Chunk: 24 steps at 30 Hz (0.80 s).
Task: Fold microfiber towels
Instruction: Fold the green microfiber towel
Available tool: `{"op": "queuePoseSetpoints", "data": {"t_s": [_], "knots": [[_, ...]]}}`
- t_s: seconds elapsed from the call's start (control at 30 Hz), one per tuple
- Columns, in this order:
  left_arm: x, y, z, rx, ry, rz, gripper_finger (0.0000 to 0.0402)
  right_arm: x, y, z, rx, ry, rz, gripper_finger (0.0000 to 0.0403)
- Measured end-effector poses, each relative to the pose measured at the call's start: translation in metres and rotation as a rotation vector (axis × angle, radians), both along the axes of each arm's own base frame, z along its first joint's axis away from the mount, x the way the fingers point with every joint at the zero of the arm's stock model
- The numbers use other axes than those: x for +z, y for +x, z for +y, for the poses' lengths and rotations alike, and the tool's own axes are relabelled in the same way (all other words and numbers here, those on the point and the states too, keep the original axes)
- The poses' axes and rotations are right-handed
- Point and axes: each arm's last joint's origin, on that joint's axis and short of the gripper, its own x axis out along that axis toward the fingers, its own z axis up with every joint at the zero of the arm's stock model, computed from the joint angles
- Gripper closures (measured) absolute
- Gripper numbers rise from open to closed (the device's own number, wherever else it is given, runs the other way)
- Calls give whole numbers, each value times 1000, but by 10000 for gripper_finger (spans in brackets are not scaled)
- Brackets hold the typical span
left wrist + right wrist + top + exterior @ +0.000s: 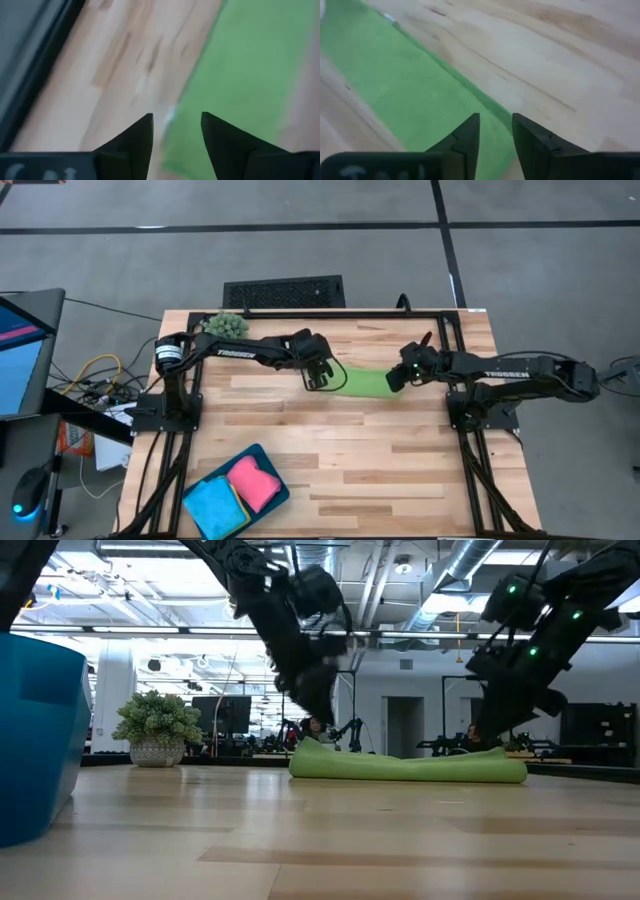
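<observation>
Green towel (365, 383) lies flat, long axis between both arms.

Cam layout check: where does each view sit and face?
High: overhead, straight down on table; both arms, left tool, right tool.
Low: tabletop level, facing the room; both arms drop in above green towel.
Left wrist: past its own fingers at towel edge.
Right wrist: likewise, its own fingers.
All four share the green towel.

A folded towel (365, 383) lies mid-tabletop (400, 470) between both grippers; a tray (270, 502) at the front-left corner holds three more towels.
</observation>
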Motion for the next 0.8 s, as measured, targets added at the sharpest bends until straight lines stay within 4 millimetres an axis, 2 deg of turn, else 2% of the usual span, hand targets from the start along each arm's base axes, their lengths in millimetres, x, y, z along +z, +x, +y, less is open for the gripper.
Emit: {"op": "queuePoseSetpoints", "data": {"t_s": [0.1,0.23,0.3,0.37,0.57,0.67,0.8], "knots": [[17,1,2,8,-141,-148,243,6,-8,5,-63,64,-46,261],[18,8,-3,-53,-301,-295,262,9,-10,14,-67,78,-142,264],[11,10,-9,-77,-331,-337,281,8,-9,19,-39,74,-187,271],[-4,5,-15,-51,-355,-309,307,2,-9,23,-39,89,-182,280],[-39,-15,-20,73,-351,-262,391,-30,-17,29,-88,120,-123,303],[-51,-23,-19,154,-299,-236,394,-43,-21,26,-136,122,-109,309],[-60,-31,-19,215,-266,-214,384,-49,-20,23,-160,132,-83,312]]}}
